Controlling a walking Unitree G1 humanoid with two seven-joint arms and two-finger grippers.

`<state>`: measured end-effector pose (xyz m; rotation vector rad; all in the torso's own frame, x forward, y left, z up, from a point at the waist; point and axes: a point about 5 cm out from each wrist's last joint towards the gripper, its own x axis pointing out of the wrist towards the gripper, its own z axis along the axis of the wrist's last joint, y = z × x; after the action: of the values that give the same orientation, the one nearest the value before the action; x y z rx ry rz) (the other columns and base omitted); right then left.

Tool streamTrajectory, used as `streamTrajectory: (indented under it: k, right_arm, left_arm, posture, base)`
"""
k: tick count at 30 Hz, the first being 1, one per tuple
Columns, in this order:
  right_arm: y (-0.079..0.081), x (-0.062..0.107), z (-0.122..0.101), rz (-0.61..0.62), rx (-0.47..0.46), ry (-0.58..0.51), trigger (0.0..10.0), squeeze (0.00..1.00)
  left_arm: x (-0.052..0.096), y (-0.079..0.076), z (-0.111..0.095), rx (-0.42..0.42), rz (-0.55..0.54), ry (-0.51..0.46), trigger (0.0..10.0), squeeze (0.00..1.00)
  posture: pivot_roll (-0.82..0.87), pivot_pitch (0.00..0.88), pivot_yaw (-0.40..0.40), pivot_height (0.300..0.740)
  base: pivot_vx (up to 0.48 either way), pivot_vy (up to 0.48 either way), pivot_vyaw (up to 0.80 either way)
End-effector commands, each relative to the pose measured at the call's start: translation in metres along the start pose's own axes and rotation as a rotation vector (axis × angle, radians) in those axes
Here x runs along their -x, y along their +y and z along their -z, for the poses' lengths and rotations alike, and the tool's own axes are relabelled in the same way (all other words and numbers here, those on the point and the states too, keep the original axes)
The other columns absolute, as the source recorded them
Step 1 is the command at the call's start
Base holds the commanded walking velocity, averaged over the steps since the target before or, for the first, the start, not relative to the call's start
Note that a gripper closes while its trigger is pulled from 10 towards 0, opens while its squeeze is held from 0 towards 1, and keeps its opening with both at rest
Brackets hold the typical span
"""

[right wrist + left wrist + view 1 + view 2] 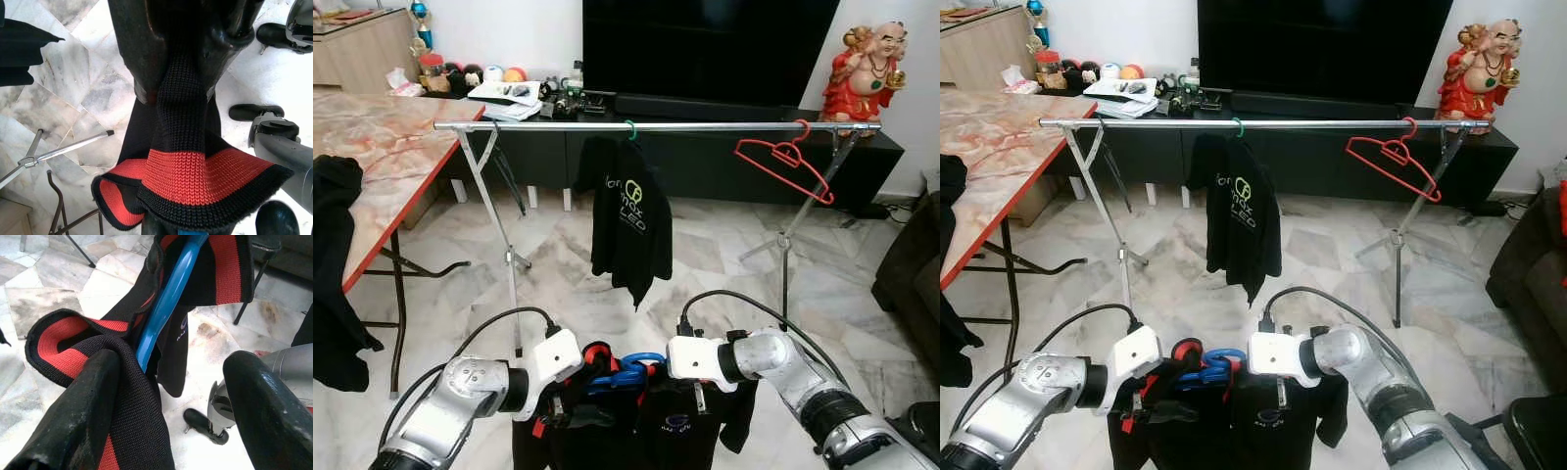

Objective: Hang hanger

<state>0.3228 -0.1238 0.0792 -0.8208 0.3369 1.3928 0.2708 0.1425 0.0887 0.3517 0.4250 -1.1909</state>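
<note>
A silver clothes rail (705, 126) spans the room ahead. On it hang a black printed shirt (625, 225) on a green hook and an empty red hanger (788, 162), tilted, near the right end. Low in front of me, a blue hanger (631, 370) carries a black shirt (675, 431) with a red-and-black knit collar (63, 340). My left gripper (573, 397) is open, with the collar draped over one finger (93, 401) beside the blue hanger (168, 298). My right gripper (183, 73) is shut on the collar (195, 181).
A marble-topped table (382, 147) stands at the left with a black garment (333, 284) hanging off its edge. The rack's splayed legs (509, 259) reach onto the marble floor. A black TV console (724, 157), a red statue (867, 73) and a dark sofa (911, 274) lie beyond.
</note>
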Motion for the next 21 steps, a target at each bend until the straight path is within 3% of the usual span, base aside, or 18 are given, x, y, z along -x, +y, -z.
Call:
streamTrajectory:
  k: [1,9,13,18,19,21]
  right_arm:
    - [-0.017,0.006,-0.018,0.094,0.030,-0.085,0.0,0.00]
    - [-0.022,0.004,-0.022,0.135,0.016,-0.092,0.0,0.00]
    - [-0.028,0.005,-0.018,0.217,0.001,-0.048,0.0,0.00]
    - [-0.032,0.006,-0.014,0.283,-0.030,-0.015,0.0,0.00]
    - [-0.033,0.006,-0.014,0.294,-0.035,-0.011,0.0,0.00]
    - [-0.034,0.006,-0.014,0.305,-0.033,-0.007,0.0,0.00]
  left_arm:
    - [-0.008,-0.006,-0.002,-0.034,0.039,0.020,7.0,0.00]
    - [-0.010,-0.006,-0.005,-0.054,0.014,0.022,6.5,0.00]
    - [-0.005,-0.002,-0.010,-0.075,-0.016,0.023,6.5,0.00]
    - [0.000,0.003,-0.012,-0.085,-0.057,0.022,5.4,0.00]
    - [0.002,0.007,-0.013,-0.088,-0.080,0.022,4.7,0.00]
    - [0.003,0.009,-0.014,-0.092,-0.089,0.024,4.6,0.00]
  posture:
    - [0.07,0.000,-0.081,0.740]
    - [0.07,0.000,-0.079,0.740]
    - [0.08,0.000,-0.080,0.740]
    - [0.08,0.000,-0.081,0.740]
    - [0.08,0.000,-0.081,0.740]
    - [0.08,0.000,-0.081,0.740]
  base:
    - [0.000,0.000,0.00]
    - [0.000,0.000,0.00]
    - [0.000,0.000,0.00]
    - [0.000,0.000,0.00]
    - [0.000,0.000,0.00]
    - [0.000,0.000,0.00]
